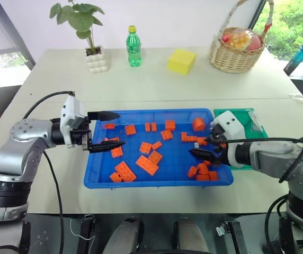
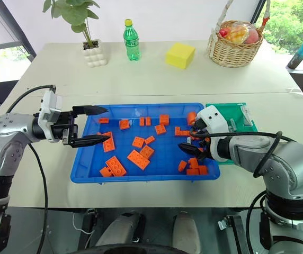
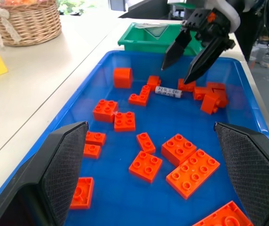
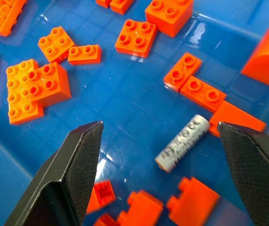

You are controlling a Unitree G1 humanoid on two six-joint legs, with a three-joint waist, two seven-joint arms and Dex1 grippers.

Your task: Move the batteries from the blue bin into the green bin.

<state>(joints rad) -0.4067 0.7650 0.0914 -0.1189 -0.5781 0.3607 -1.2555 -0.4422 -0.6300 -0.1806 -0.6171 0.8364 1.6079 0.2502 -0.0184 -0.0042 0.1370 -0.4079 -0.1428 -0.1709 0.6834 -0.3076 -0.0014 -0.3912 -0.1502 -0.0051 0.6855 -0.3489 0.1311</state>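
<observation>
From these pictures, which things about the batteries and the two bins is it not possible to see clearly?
- Inside of the green bin: in the head views the right gripper and its arm cover part of it, so any batteries there stay uncertain.
- Print on the battery: too small and blurred in the right wrist view.
- Further batteries in the blue bin: orange bricks and the right arm may hide some.
- Green bin's far end: cut off behind the right gripper in the left wrist view.

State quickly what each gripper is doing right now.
Left gripper: open, empty, over the blue bin.
Right gripper: open, empty, above a battery.
</observation>
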